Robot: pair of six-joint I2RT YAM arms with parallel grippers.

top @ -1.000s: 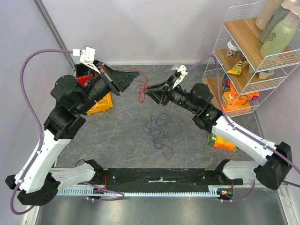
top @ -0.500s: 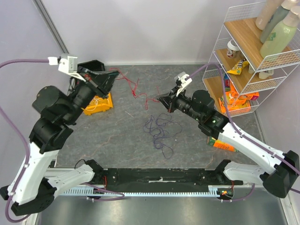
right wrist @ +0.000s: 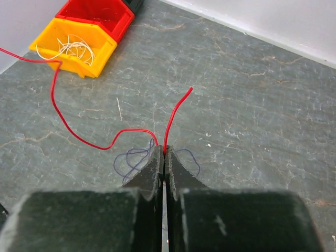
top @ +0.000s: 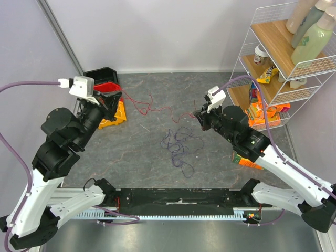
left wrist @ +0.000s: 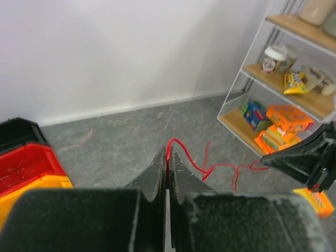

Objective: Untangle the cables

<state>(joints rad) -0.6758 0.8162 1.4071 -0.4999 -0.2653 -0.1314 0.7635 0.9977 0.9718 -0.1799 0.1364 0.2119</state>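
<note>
Left claw (left wrist: 167, 153) and right claw (right wrist: 164, 152) each pinch shut on the red cable (top: 157, 109), strung between them over the grey surface (top: 134, 160). Purple cable (top: 178, 147) lies loose nearby; bins (top: 113, 117) left, wire shelf (top: 270, 65) right.

I see a smooth red cable (right wrist: 176, 110), a matt stone-look tabletop (top: 136, 152), glossy plastic bins (top: 101, 73) at ten o'clock, and wooden shelves (top: 273, 39) at two.

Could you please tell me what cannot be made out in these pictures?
Red cable: the stretch gripped inside the shut jaws, both wrist views.
Dark purple cable: right wrist view, partly behind the jaws.
Red bin: top view, mostly under the left arm.
Bottles: top view, cut off by the upper edge.
</note>
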